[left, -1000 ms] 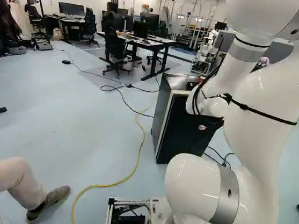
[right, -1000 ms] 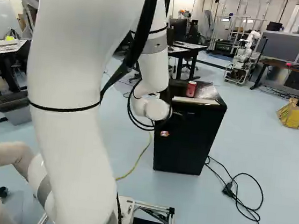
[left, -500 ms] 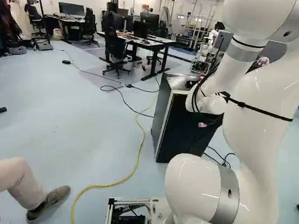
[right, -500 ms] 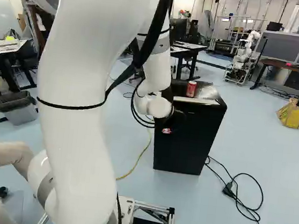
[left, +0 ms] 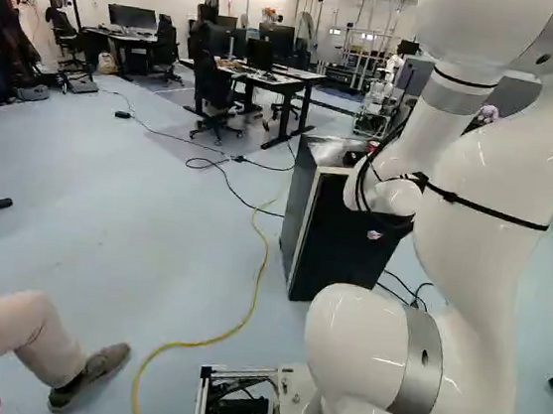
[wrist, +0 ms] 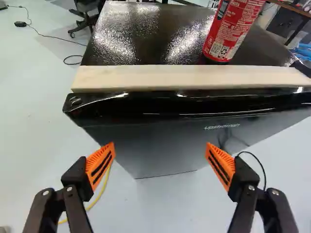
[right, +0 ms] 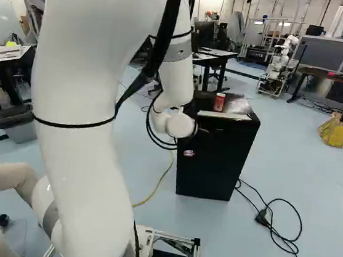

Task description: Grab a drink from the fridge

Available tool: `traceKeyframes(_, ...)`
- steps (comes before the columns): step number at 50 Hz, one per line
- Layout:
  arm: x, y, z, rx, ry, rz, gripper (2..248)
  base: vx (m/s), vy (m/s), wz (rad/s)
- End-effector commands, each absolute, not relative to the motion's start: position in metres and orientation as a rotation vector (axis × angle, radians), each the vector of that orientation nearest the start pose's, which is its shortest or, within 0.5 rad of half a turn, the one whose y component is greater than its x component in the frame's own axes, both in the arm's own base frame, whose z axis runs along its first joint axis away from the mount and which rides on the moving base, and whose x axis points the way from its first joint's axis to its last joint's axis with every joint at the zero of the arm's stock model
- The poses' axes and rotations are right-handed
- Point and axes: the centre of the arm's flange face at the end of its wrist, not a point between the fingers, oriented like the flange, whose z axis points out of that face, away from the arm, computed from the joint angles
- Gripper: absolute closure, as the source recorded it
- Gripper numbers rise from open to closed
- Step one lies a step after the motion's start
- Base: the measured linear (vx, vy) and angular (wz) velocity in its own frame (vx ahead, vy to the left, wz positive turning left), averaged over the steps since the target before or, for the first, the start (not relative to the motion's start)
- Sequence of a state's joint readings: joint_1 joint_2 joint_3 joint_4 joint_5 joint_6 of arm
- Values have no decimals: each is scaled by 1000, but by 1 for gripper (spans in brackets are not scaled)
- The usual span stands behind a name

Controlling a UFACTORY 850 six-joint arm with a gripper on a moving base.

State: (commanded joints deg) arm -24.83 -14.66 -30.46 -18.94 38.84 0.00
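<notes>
In the right base view my gripper is mostly hidden against the dark fridge front, with only a small orange patch showing. The wrist view shows the gripper open, its orange pads wide apart with nothing between them. Ahead of the fingers is the black fridge, its door closed and a pale wooden strip along the top front edge. A red drink can stands upright on the fridge top, beyond that strip; the right base view also shows the can. The fridge's inside is hidden.
Black cables lie on the floor beside the fridge; a yellow cable runs along its other side. Desks and chairs stand behind. Another robot is farther back. A person's leg and shoe are close left of the base.
Against its base joint, the arm shifted slightly to the right in the right base view by half a second ago, then returned left. The fridge and can have not moved.
</notes>
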Motion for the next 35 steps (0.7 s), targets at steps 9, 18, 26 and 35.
traceKeyframes(9, 381, -159, 321, -2920, 112, -1473, 3, 0, 0, 0)
traceKeyframes(18, 367, -156, 325, -2890, 133, -1543, 3, 0, 0, 0)
traceKeyframes(26, 364, -156, 332, -2837, 156, -1653, 3, 0, 0, 0)
traceKeyframes(35, 366, -157, 339, -2765, 178, -1791, 3, 0, 0, 0)
